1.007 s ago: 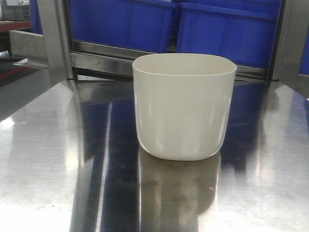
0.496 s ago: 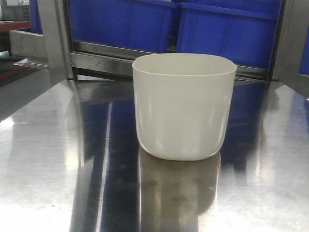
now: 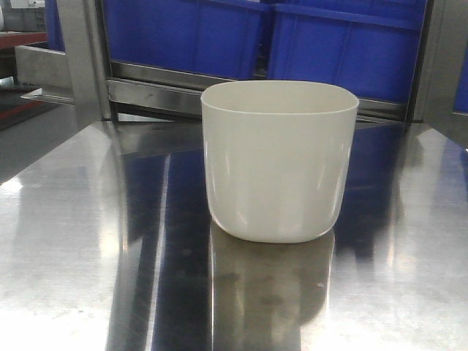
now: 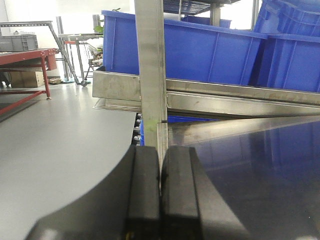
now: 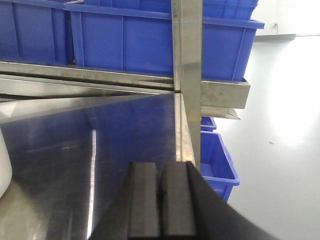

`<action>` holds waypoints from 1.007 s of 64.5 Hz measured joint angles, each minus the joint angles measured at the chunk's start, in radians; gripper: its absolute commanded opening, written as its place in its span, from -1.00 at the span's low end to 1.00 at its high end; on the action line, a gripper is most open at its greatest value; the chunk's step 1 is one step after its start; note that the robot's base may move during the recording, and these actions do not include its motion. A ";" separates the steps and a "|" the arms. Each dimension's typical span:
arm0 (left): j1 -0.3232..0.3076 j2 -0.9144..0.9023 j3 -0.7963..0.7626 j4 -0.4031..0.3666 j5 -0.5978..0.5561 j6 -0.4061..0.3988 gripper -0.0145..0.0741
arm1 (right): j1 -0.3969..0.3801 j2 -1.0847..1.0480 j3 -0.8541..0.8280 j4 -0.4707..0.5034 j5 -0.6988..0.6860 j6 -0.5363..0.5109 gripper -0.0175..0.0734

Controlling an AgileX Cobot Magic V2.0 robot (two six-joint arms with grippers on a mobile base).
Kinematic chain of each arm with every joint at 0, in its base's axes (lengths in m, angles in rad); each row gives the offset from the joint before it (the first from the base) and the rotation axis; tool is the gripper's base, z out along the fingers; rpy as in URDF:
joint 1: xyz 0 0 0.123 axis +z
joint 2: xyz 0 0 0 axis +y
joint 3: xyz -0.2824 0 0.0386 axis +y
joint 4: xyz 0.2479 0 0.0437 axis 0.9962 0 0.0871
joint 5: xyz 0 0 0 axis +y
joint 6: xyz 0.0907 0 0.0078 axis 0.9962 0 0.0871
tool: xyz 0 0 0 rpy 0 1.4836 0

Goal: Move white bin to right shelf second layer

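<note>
ok, bin point(image 3: 278, 164) sits upright on the desk point(image 3: 73, 256), mouth up, dead centre in the front view, nothing touching it. blue crates point(image 3: 336, 51) line the rack behind it, well apart from it.

left tool point(image 4: 160, 155): pads pressed together, nothing between them. it looks out along the desk's left edge at a steel post point(image 4: 150, 75), and i see no bin in that view at all.

right tool point(image 5: 161, 170): also clenched on nothing, pointing at the post on its own side point(image 5: 187, 75). here's the bit that matters: a sliver of white shows at the far left edge of the right wrist view, low down. so the bin lies to the left of the right tool, off its line, near but not in front of it.

my read is that the right arm has the better claim, since it alone sees the bin. the bin's mouth is rounded-square, so no long axis to fuss over; any wall would do for a rim pinch. the tool would need to spread first, then swing left toward the near wall.

the shelf layer i can't pick out from here.
</note>
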 measured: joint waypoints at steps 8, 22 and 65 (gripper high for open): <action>0.000 0.000 0.000 0.000 0.000 0.000 -0.48 | 0.000 0.000 0.000 0.000 0.000 0.000 -0.51; 0.000 0.000 0.000 0.000 0.000 0.000 -0.48 | 0.000 0.000 0.000 0.000 -0.014 0.000 -0.51; 0.000 0.000 0.000 0.000 0.000 0.000 -0.48 | 0.000 0.000 0.000 0.000 -0.060 0.000 -0.51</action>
